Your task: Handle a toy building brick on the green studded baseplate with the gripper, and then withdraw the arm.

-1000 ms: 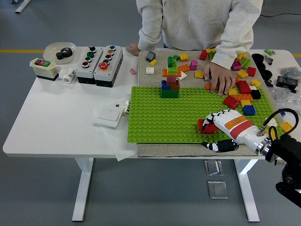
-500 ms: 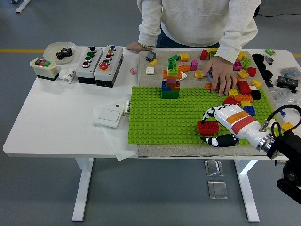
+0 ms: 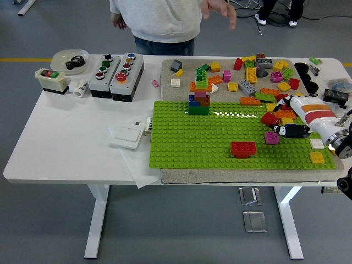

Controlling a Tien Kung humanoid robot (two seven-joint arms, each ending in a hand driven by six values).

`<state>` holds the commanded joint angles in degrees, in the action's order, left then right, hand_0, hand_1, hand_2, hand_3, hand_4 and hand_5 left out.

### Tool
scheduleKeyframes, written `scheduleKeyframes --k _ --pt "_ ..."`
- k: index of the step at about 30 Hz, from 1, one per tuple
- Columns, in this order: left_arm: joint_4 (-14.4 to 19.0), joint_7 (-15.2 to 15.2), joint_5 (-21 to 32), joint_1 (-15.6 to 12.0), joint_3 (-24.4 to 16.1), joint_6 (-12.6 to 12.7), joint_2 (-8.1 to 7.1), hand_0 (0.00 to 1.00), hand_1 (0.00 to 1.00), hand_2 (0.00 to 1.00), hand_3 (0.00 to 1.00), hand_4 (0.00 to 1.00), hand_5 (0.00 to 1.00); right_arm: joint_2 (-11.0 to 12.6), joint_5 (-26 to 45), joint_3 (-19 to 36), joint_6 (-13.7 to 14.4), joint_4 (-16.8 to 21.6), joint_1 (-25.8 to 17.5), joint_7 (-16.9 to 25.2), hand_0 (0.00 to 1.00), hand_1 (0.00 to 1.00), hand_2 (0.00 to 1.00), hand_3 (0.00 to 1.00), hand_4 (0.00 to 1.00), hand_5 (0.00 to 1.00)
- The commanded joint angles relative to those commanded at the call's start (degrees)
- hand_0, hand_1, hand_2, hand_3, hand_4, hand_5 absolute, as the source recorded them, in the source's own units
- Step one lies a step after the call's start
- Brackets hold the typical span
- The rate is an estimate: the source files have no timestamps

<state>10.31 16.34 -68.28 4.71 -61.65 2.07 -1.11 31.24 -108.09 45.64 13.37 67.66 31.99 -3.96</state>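
Observation:
The green studded baseplate (image 3: 192,137) lies on a grey mat in the middle of the table. A red brick (image 3: 243,149) sits on its near part, alone, touched by nothing. My right hand (image 3: 286,116), white with orange stripes, hovers over the plate's right end, well to the right of the red brick. Its fingers are relaxed and hold nothing. The black thumb lies beside a small magenta brick (image 3: 271,137). A stacked tower of bricks (image 3: 199,99) stands at the plate's far left edge.
Several loose bricks (image 3: 258,77) cover the mat behind the plate. Button boxes (image 3: 116,77) and a bowl (image 3: 69,59) stand at the left, a white switch (image 3: 127,133) beside the plate. A person stands back from the far side, one hand (image 3: 219,10) raised.
My right hand has let go of the red brick and drawn back to the right. The person has lifted the hand off the bricks and stepped away from the table.

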Motion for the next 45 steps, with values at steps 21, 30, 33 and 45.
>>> scheduleKeyframes --k 21,30,33,45 --pt "0.0 -0.28 0.57 -0.17 0.69 -0.21 0.06 0.778 0.714 0.676 0.564 0.589 0.608 -0.29 0.05 -2.32 -4.5 -8.84 3.8 4.21 0.799 0.733 0.766 0.816 0.941 0.376" --pt "0.0 -0.4 1.19 0.07 1.07 -0.2 0.14 0.778 0.714 0.675 0.564 0.589 0.608 -0.84 11.43 -0.73 -2.21 -8.78 2.47 5.87 0.812 0.759 0.807 0.838 0.945 0.405" --pt "0.0 -0.44 1.41 0.11 1.22 -0.22 0.11 0.778 0.714 0.675 0.564 0.589 0.608 -1.13 18.88 -0.16 -0.87 -8.62 1.71 7.53 0.812 0.759 0.807 0.838 0.945 0.405" --pt "0.0 -0.49 1.43 0.09 1.02 -0.17 0.19 0.778 0.714 0.676 0.565 0.591 0.608 -1.31 47.93 6.69 -3.26 -7.17 -1.19 13.5 0.805 0.763 0.811 0.831 0.937 0.623"
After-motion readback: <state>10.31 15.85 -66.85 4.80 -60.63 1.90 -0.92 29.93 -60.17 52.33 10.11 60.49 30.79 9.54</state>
